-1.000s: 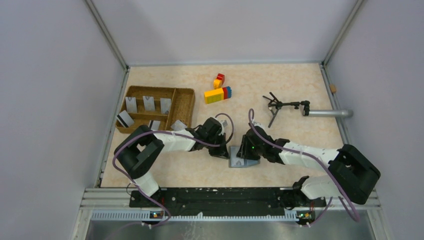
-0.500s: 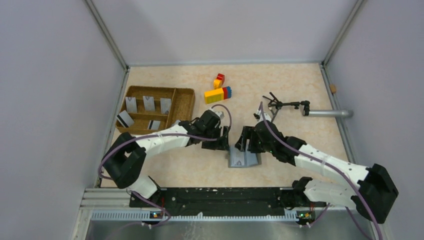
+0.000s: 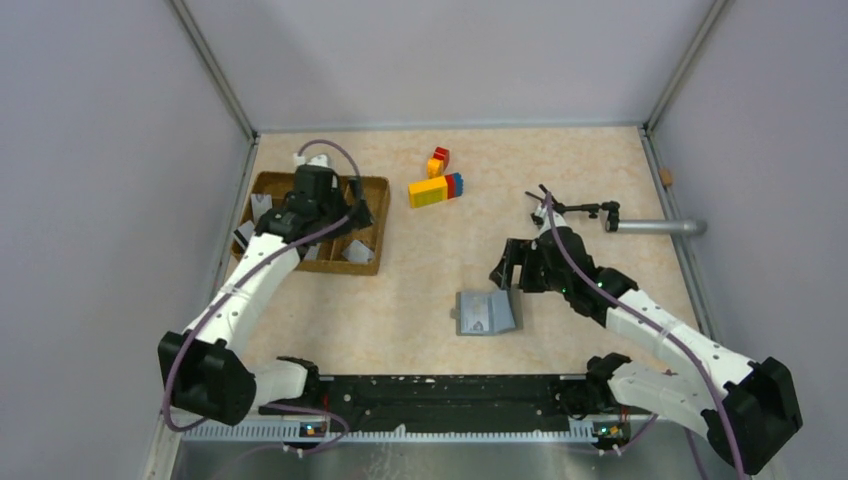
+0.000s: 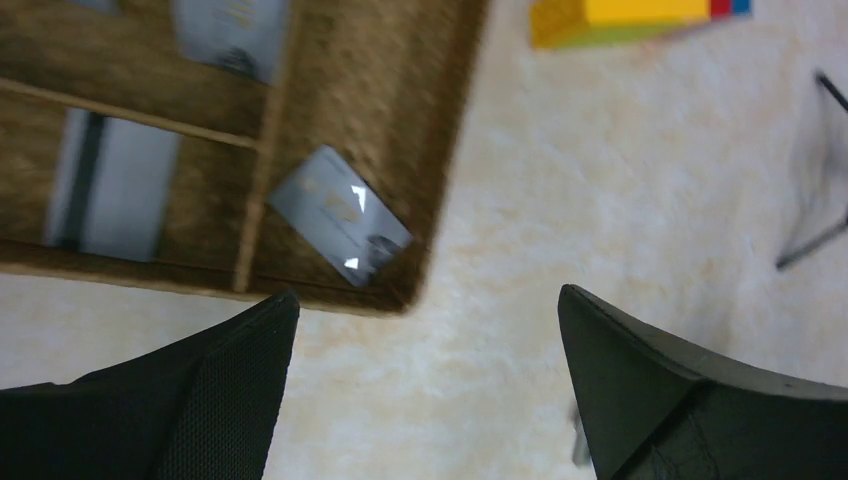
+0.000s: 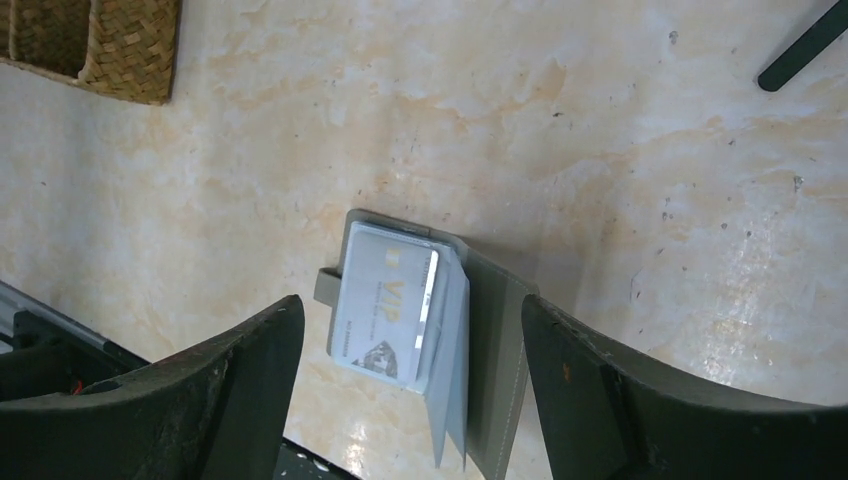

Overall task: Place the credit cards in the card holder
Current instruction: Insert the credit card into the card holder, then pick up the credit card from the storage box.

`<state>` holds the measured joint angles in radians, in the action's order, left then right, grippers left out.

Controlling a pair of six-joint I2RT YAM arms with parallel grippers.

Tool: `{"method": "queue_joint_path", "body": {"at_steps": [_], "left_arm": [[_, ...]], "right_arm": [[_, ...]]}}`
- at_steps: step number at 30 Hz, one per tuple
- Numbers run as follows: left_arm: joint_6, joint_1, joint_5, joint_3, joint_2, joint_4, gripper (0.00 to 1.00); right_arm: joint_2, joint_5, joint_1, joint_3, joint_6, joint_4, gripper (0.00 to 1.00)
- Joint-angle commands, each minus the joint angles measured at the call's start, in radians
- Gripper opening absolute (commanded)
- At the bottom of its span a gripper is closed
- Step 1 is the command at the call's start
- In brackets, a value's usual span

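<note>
Swung away from the wallet, the left gripper (image 4: 428, 296) hovers wide open and empty over the brown wicker tray (image 3: 376, 216), where several silver-grey cards (image 4: 340, 215) wait. Right of it, the flat grey fold-over wallet (image 3: 486, 312) lies open on the table. The right wrist view shows one VIP card (image 5: 385, 300) on its inner panel, below the right gripper (image 5: 410, 300), spread and empty.

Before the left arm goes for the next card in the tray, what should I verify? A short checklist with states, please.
1. Left end effector open and empty: ok.
2. Credit card visible in the wicker tray, lying tilted in a corner: ok.
3. Right end effector open, clear of the card holder: ok.
4. Card holder lying open on the table: ok.
5. VIP card fully seated in its pocket: cannot tell.
</note>
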<state>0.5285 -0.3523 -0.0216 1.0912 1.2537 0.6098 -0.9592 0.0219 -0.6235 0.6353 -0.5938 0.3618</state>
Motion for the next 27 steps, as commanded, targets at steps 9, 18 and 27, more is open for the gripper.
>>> {"method": "queue_joint_path", "body": {"at_steps": [9,18,27], "left_arm": [[-0.062,0.367,-0.161,0.149,0.181,-0.11,0.91],[-0.087,0.453,-0.173,0.286,0.427,-0.156,0.85],[-0.128,0.468,-0.155,0.374,0.558,-0.178,0.84]], "right_arm": [[-0.067,-0.186,0.091,-0.024,0.066,-0.132,0.76],[-0.11,-0.243,0.109,-0.025,0.068,-0.172,0.75],[-0.128,-0.27,0.116,-0.032,0.064,-0.194,0.75]]}}
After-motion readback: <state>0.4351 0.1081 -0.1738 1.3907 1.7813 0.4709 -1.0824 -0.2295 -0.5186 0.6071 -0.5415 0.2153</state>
